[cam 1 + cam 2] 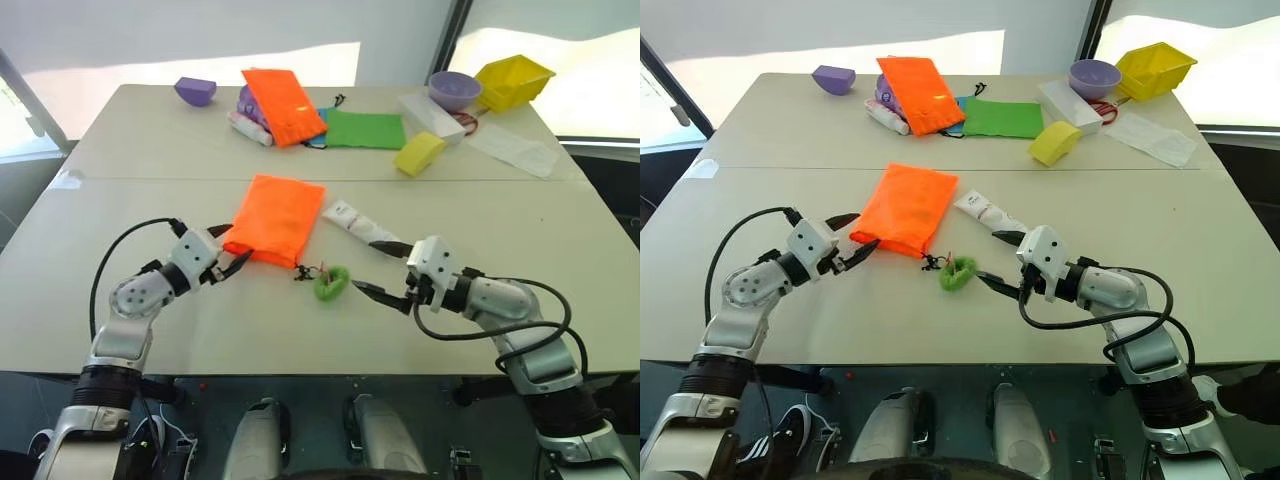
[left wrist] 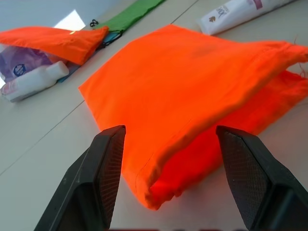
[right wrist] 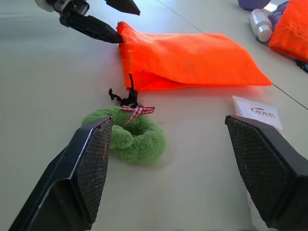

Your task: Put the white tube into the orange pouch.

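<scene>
The orange pouch [image 1: 272,218] lies flat at the table's middle, its dark cord running to a lime-green ring [image 1: 331,282] by its near right corner. Just right of the pouch the white tube [image 1: 355,222] lies at a slant. My left gripper [image 1: 232,247] is open at the pouch's near left corner; in the left wrist view that corner [image 2: 192,91] sits between the two fingers [image 2: 103,168] without being pinched. My right gripper [image 1: 383,268] is open and empty, hovering between the green ring [image 3: 130,134] and the near end of the tube [image 3: 257,113].
At the back lie a second orange pouch [image 1: 282,105] on a white bottle [image 1: 250,128], a green pouch [image 1: 365,130], a yellow block [image 1: 420,152], a white box [image 1: 430,115], two purple bowls [image 1: 195,90] [image 1: 455,90] and a yellow bin [image 1: 513,80].
</scene>
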`<state>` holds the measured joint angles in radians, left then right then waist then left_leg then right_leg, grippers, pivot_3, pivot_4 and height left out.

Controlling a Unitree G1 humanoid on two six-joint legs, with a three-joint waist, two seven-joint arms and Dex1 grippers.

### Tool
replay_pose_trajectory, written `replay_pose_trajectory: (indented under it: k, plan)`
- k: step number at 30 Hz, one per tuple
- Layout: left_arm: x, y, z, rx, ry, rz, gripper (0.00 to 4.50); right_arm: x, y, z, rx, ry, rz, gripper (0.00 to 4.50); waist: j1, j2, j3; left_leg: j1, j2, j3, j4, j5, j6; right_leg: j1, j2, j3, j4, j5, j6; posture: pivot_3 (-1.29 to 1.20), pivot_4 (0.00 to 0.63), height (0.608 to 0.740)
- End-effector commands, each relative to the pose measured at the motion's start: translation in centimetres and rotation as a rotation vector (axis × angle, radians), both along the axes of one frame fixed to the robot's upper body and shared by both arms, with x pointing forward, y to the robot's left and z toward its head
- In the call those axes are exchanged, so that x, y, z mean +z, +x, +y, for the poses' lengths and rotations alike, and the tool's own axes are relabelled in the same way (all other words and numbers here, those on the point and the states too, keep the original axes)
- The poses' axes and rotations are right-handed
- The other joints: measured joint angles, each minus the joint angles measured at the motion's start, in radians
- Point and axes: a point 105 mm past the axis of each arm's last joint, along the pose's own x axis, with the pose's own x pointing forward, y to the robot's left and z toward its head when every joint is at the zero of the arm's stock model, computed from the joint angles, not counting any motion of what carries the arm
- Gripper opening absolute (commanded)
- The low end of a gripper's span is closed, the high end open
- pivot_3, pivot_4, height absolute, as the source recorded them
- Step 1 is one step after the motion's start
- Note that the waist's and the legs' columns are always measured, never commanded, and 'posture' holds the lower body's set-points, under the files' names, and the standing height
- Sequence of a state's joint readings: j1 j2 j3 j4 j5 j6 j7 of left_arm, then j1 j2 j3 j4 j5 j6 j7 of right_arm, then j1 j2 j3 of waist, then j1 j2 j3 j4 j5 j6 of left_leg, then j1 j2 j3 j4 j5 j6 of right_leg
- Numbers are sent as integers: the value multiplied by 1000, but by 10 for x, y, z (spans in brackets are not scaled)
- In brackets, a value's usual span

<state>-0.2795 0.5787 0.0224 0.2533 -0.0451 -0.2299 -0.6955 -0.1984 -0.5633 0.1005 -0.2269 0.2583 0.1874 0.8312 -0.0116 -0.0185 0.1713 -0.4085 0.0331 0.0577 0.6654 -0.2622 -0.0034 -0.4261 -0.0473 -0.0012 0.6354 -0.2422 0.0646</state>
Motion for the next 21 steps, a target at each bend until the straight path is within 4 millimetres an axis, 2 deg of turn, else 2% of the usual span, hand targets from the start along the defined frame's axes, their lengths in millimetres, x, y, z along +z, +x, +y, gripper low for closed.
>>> replay_pose_trajectory:
  k: [1, 6, 9, 12, 15, 19, 20, 21]
  plan:
    - [10, 3, 8, 30, 42, -65, 3225, 13, 1, 1, 3, 17, -53, 3884, 1, 0, 0, 0, 0, 0, 0, 0, 0, 0, 0, 0, 0, 0, 0, 0, 150, 740]
    - [4, 21, -1, 105, 12, -76, 3225, 17, 5, 5, 7, 30, -66, 3884, 6, 0, 0, 0, -1, 1, 1, 0, 0, 1, -1, 0, 0, 1, 1, 0, 150, 740]
    - [-1, 26, -8, 118, -5, -75, 3225, 17, 5, 8, 8, 34, -69, 3884, 5, 0, 0, 0, -1, 2, 1, 0, 0, 1, 1, 0, -1, 2, 4, 0, 150, 740]
    - [-7, 27, -5, 129, 19, -48, 3225, 17, 5, 7, 0, 31, -74, 3884, -1, 0, 0, 0, -1, 2, 1, 0, 0, 1, 1, 0, -1, 3, 6, 0, 150, 740]
    - [-10, 26, 2, 142, 65, -42, 2359, 16, 6, 5, -10, 25, -76, 3947, -1, 0, 0, 0, 0, 2, 0, 0, 0, 1, 2, 0, 0, 3, 6, 0, 150, 740]
    - [-6, 22, -3, 109, 42, -33, 306, 16, 9, 2, -27, 13, -86, 3947, 0, 0, 0, 1, 0, 1, 0, 0, 0, 1, 1, 0, 0, 3, 6, 0, 150, 740]
    - [-6, 21, -5, 95, 34, -27, 52, 16, 9, 2, -28, 13, -88, 3947, 1, 0, 0, 1, 0, 2, 0, 0, 0, 1, 1, 0, 0, 3, 6, 0, 150, 740]
    - [-4, 20, -6, 92, 29, -23, 52, 16, 10, 2, -34, 15, -91, 3947, 1, 0, 0, 1, 0, 2, 1, 0, 0, 1, 1, 0, 0, 3, 5, 0, 150, 740]
